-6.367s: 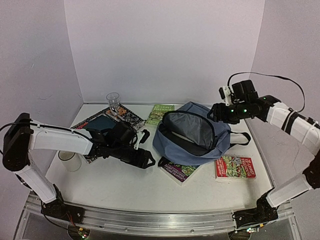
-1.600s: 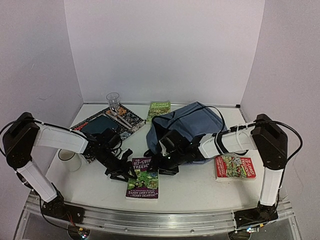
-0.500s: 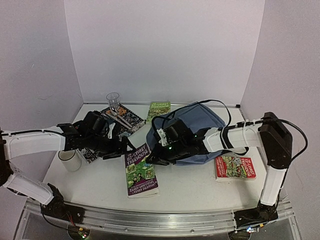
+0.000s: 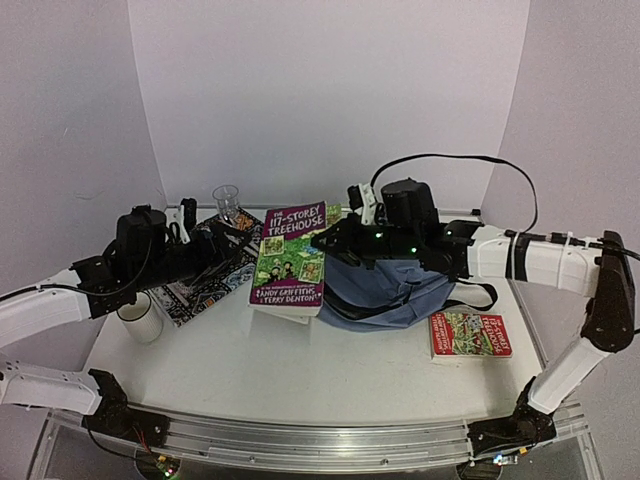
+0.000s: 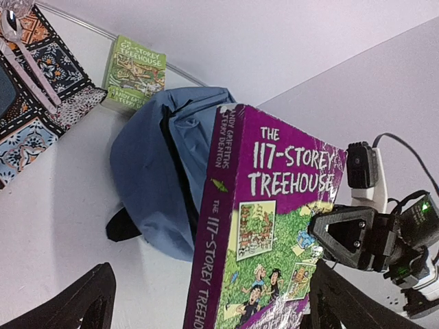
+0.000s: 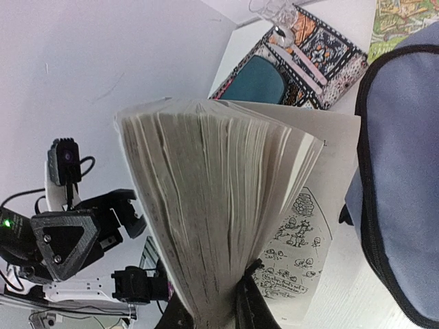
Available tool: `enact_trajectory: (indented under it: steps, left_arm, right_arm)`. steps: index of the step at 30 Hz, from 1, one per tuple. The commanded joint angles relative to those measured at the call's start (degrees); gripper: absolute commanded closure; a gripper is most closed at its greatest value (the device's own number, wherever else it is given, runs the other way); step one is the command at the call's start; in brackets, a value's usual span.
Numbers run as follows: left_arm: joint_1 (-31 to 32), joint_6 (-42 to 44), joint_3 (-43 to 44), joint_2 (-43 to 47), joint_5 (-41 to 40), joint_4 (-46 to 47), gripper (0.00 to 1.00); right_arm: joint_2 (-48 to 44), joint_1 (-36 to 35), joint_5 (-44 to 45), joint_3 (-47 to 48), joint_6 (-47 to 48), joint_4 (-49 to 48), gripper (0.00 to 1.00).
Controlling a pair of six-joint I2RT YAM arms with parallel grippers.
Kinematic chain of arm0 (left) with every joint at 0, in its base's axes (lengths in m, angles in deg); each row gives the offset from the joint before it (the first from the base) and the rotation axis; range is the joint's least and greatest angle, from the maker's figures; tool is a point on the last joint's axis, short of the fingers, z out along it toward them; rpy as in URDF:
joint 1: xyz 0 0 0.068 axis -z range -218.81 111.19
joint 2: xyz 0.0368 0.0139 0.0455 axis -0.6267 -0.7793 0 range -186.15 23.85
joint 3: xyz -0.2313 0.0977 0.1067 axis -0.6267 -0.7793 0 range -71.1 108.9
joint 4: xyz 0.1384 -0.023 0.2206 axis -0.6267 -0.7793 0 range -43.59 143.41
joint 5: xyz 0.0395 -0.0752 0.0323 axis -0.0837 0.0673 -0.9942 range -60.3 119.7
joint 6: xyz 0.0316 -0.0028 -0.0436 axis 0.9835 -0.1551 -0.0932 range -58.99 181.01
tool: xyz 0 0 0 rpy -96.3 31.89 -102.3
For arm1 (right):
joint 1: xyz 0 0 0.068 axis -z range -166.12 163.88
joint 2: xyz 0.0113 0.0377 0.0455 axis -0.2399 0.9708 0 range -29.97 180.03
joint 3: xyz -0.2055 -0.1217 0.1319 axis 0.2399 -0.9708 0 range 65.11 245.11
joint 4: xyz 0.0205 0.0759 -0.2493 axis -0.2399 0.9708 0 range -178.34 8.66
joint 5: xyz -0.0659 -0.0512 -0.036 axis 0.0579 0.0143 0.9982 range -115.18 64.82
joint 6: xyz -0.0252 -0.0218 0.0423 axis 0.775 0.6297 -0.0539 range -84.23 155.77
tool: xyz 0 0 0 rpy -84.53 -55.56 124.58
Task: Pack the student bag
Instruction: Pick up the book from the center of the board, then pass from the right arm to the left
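Note:
The student bag (image 4: 400,290) is a grey-blue backpack lying on the table at centre right, its dark zipper line showing in the right wrist view (image 6: 401,171). A purple "117-Storey Treehouse" book (image 4: 290,258) hangs in the air just left of the bag, cover toward the camera. My right gripper (image 4: 323,240) is shut on the book's right edge, and the pages (image 6: 219,205) fan out above its fingers (image 6: 250,301). My left gripper (image 4: 218,250) stands open a little left of the book, not touching it. Its dark fingers (image 5: 89,301) frame the cover (image 5: 274,226).
A red book (image 4: 470,333) lies right of the bag. A green book (image 5: 136,72) sits at the back. A patterned placemat (image 4: 195,275) with a glass (image 4: 227,203) behind it lies at the left. A white cup (image 4: 140,320) stands near the left edge.
The purple book has risen from leaning on the table to hanging in the right gripper. The left gripper opened, let go and drew back to the left.

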State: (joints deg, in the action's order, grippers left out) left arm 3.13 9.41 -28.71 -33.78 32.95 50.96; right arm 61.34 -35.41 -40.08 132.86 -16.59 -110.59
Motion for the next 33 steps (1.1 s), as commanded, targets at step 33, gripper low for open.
enact_trajectory:
  steps: [33]
  left_arm:
    - [0.5, -16.3, 4.0, -20.3, 13.9, 48.3, 0.29]
  right_arm:
    - [-6.7, 1.9, 14.9, -3.4, -15.1, -33.1, 1.0]
